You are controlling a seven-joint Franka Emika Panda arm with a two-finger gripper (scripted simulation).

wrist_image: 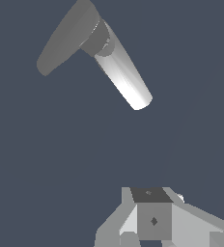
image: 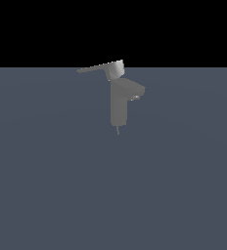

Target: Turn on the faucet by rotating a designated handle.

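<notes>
Grey handle atop faucet

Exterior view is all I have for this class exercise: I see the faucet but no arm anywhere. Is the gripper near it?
Observer: The wrist view shows the gripper apart from the faucet, with bare floor between them.
Operator: Is anything touching the handle?
Observer: No. The handle is free, and its broad flat face and rounded tip are showing.
Operator: Are the jaws open?
Observer: I cannot tell; only part of the gripper's grey body is in frame.
</notes>
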